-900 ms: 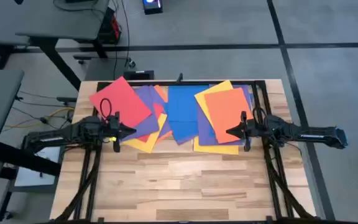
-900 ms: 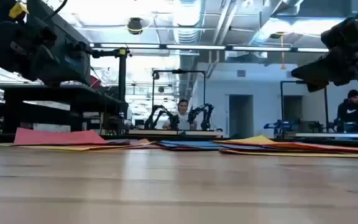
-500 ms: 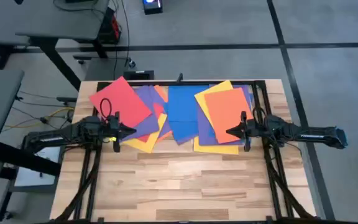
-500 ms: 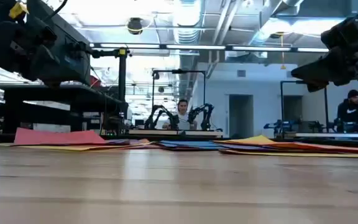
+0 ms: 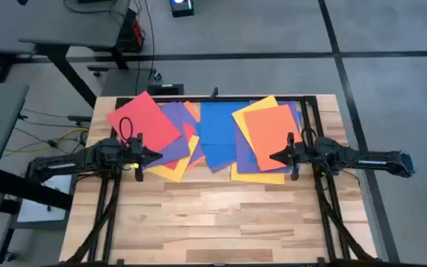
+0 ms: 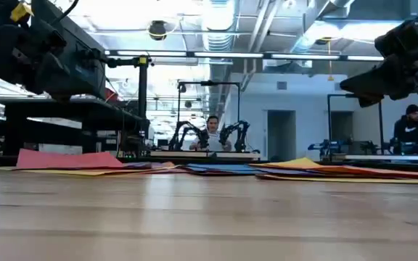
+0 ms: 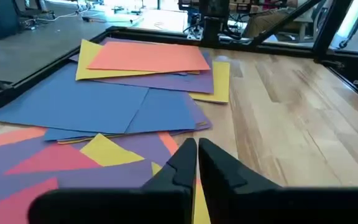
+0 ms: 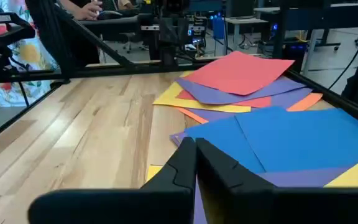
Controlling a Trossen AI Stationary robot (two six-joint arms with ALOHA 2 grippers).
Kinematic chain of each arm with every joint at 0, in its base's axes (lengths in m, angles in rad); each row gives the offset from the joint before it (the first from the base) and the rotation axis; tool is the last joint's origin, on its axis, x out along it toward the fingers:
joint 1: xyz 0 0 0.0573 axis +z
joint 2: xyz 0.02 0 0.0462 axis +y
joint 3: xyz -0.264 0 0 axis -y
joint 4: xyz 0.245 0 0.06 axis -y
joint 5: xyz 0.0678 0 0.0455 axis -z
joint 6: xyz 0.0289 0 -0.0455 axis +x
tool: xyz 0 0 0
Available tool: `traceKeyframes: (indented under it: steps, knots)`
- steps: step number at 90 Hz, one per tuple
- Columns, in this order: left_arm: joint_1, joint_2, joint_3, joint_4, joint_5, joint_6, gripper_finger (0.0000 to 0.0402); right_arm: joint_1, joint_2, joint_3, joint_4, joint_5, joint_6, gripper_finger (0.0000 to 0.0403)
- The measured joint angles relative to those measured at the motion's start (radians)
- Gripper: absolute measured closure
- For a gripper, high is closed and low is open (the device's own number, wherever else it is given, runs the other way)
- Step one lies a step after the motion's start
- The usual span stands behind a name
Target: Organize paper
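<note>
Barely begun by the look of it: paper [image 5: 217, 137] fanned loose across the far half of the table [image 5: 213, 222], left gripper [image 5: 145, 157] and right gripper [image 5: 276, 156] closed, empty, poised at opposite edges.

Most of the paper [image 5: 217, 137] lies under other sheets: in the high view the purple sheets [image 5: 170, 126] show only as strips and corners beneath the red sheet [image 5: 143, 122], the blue sheets [image 5: 215, 133] and the orange sheet [image 5: 270, 137], and how many sheets lie stacked cannot be told. In the low view the pile [image 6: 216, 169] is seen edge-on, a thin line of colour, so single sheets cannot be separated. In the left wrist view the left gripper [image 7: 196, 163] covers the nearest sheets, and the picture's edge cuts the red sheet. In the right wrist view the right gripper [image 8: 194, 163] likewise hides the near paper. The person [image 6: 212, 133] far behind is too small to make out.
</note>
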Motion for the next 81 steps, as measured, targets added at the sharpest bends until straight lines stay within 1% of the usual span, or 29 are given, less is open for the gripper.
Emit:
traceKeyframes:
  steps: [11,16,21,29,38,43,51,58,68,81]
  knots:
    - [0.0,0.0,-0.003,0.029,0.0,-0.001,0.0402,-0.013,0.0,0.0,0.027,0.017,-0.081,0.0403]
    - [0.0,0.0,-0.005,0.043,0.0,-0.01,0.0402,-0.018,0.0,0.0,0.048,0.018,-0.081,0.0403]
    - [0.0,0.0,-0.006,0.052,0.0,-0.018,0.0402,-0.018,0.0,0.0,0.083,0.02,-0.021,0.0403]
    - [0.0,0.0,-0.006,0.056,-0.024,-0.019,0.0402,-0.025,-0.001,0.0,0.153,0.028,0.168,0.0403]
    - [0.001,0.0,-0.006,0.059,-0.078,-0.045,0.0402,-0.047,0.027,0.007,0.233,0.09,0.239,0.0403]
    - [0.001,0.0,-0.006,0.062,-0.108,-0.053,0.0402,-0.068,0.072,0.034,0.253,0.106,0.264,0.0403]
    - [0.002,0.0,-0.006,0.064,-0.176,-0.056,0.0402,-0.104,0.209,0.129,0.274,0.109,0.255,0.0403]
    - [0.015,0.002,-0.004,0.061,-0.228,-0.062,0.0402,-0.138,0.388,0.233,0.271,0.109,0.211,0.0403]
    - [0.047,0.018,-0.003,0.059,-0.237,-0.084,0.0402,-0.204,0.695,0.418,0.261,0.1,0.118,0.0403]
    - [0.071,0.037,0.0,0.039,-0.237,-0.113,0.0402,-0.27,1.097,0.694,0.259,0.012,0.01,0.0403]
